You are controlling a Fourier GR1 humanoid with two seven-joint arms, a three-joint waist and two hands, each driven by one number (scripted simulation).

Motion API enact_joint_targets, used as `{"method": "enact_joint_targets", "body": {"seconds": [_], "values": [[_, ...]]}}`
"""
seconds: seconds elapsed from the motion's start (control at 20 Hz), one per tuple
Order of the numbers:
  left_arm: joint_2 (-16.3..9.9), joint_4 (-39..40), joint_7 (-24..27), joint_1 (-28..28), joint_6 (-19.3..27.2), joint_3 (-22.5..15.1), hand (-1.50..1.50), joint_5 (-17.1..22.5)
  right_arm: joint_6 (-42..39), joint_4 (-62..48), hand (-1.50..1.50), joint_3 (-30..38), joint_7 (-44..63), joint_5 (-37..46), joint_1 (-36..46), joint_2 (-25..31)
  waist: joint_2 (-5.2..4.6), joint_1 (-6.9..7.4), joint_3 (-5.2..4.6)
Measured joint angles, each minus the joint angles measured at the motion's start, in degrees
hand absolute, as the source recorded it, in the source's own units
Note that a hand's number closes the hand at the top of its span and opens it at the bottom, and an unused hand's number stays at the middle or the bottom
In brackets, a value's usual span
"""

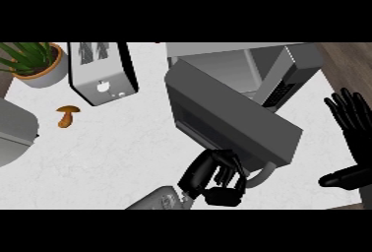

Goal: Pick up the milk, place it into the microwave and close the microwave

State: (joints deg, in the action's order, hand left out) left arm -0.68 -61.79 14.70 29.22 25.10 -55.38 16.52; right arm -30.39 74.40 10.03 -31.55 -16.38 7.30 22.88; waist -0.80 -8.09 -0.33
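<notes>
Landmark: the microwave (pixel 291 69), standing at the far right of the counter (pixel 109 147) with its cavity exposed.

Door: the microwave door (pixel 232 118) stands swung out from the body. Its long axis runs diagonally, from the far end near the microwave's left front corner down to a free end nearer the robot. A curved handle (pixel 263 174) sits at that free end.

Left hand (pixel 212 174): positioned at the near, free end of the door, just left of the handle. Its fingers are curled inward. Whether they enclose the handle, merely touch the door edge, or hold nothing cannot be told from this view. No carton shows within them.

Right hand (pixel 352 128): shows to the right of the microwave, fingers straight and spread, holding nothing. It is at rest.

Milk: no carton is visible on the counter. The part of the cavity that shows past the door reveals no carton either; the door hides much of the interior. Its location cannot be confirmed. Judgement: it is probably already inside.

Assessment: the remaining step appears to be closing. The left hand is the nearer one, and the door's free end lies directly ahead of its fingers. A push there, away from the robot and towards the microwave body, should swing the door shut.
</notes>
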Motion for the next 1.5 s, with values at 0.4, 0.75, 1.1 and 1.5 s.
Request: {"method": "enact_joint_targets", "body": {"seconds": [0.4,0.75,1.1,1.5], "values": [[0.26,2.27,2.18,7.81,5.54,0.86,1.50,7.99,-4.48,5.95,-1.50,-2.28,5.28,-4.41,1.57,2.50,-0.73,-3.62,-0.06],[0.51,6.72,1.60,14.64,8.61,3.85,1.50,14.33,-6.46,8.87,-1.50,-2.73,8.20,-8.90,2.95,3.29,-1.62,-6.63,0.02],[0.70,9.45,4.49,18.38,9.55,9.21,1.50,21.59,-8.08,10.49,-1.50,-2.87,10.64,-12.82,3.49,4.25,-2.74,-8.81,-0.15],[0.70,12.97,8.63,21.66,9.01,12.20,1.50,27.14,-9.54,11.82,-1.50,-2.69,13.03,-16.27,5.29,6.14,-3.42,-10.28,-0.09]]}}
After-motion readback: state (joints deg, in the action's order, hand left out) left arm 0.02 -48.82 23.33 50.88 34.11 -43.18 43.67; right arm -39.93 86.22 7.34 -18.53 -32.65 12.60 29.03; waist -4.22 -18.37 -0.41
